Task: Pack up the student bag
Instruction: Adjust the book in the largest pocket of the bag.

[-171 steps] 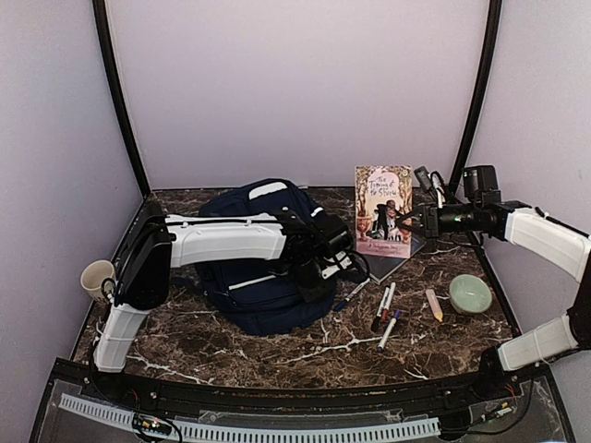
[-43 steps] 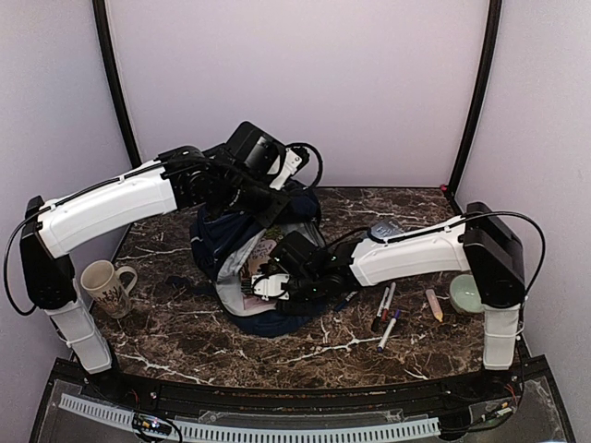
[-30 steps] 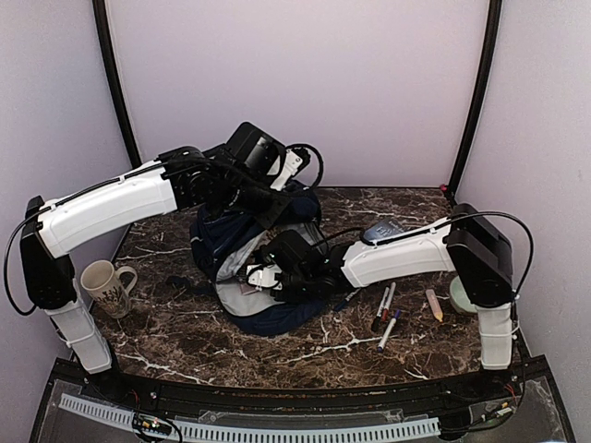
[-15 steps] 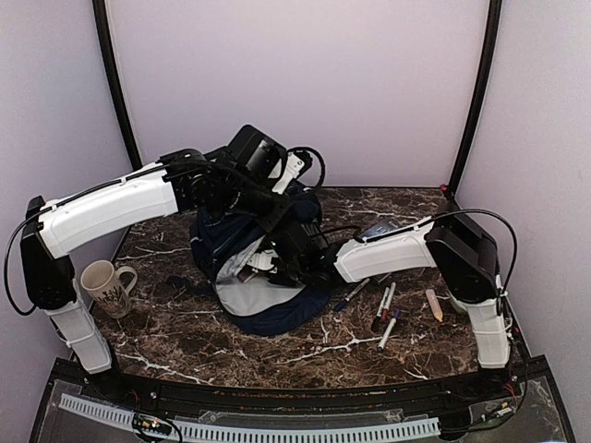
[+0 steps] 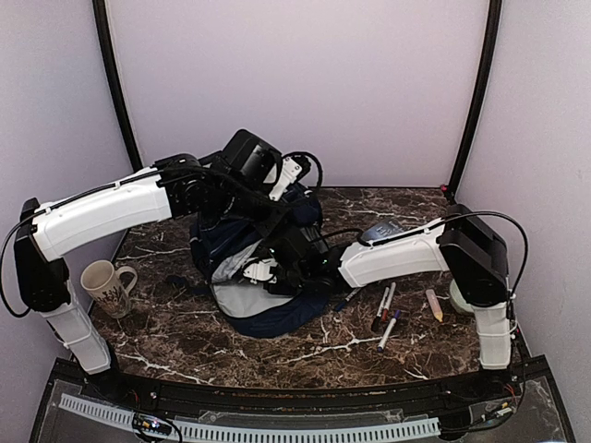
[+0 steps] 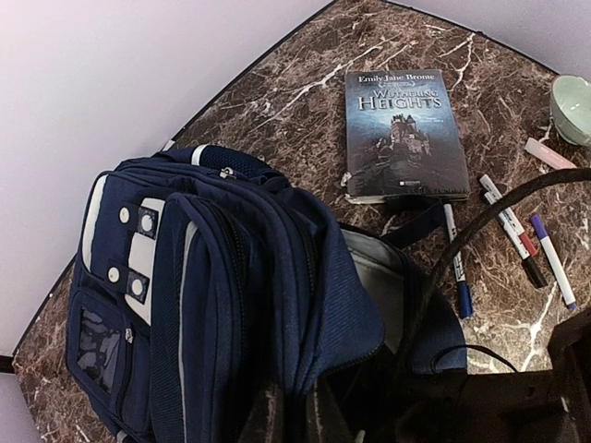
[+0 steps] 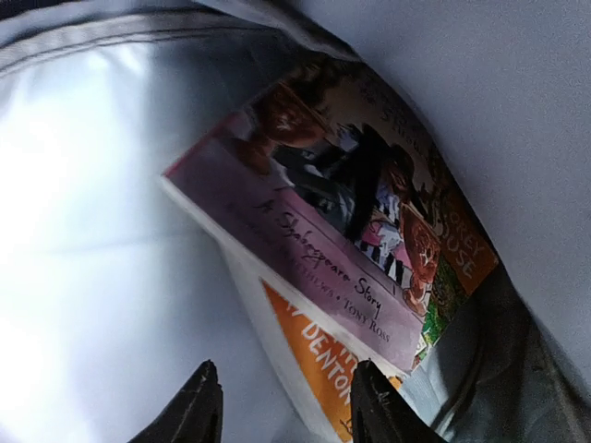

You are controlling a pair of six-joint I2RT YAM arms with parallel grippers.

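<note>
The navy student bag (image 5: 277,318) lies open at mid-table, its grey lining showing; it also shows in the left wrist view (image 6: 231,268). My left gripper (image 5: 275,205) is shut on the bag's upper flap and holds it up; in the wrist view the gripper (image 6: 294,408) pinches the navy fabric. My right gripper (image 5: 263,270) reaches inside the bag. In the right wrist view it (image 7: 286,411) is open, just short of a pink-covered storybook (image 7: 351,249) that rests on an orange-and-white book (image 7: 323,369) against the lining.
A Wuthering Heights book (image 6: 402,134) lies right of the bag. Several markers (image 5: 388,309), a pink crayon (image 5: 433,305) and a green bowl (image 6: 572,97) lie at the right. A mug (image 5: 106,286) stands at the left.
My right gripper has pushed deeper into the bag, and the storybook seen at the bag's mouth 1.4 s ago is now inside. The left gripper keeps holding the flap up.
</note>
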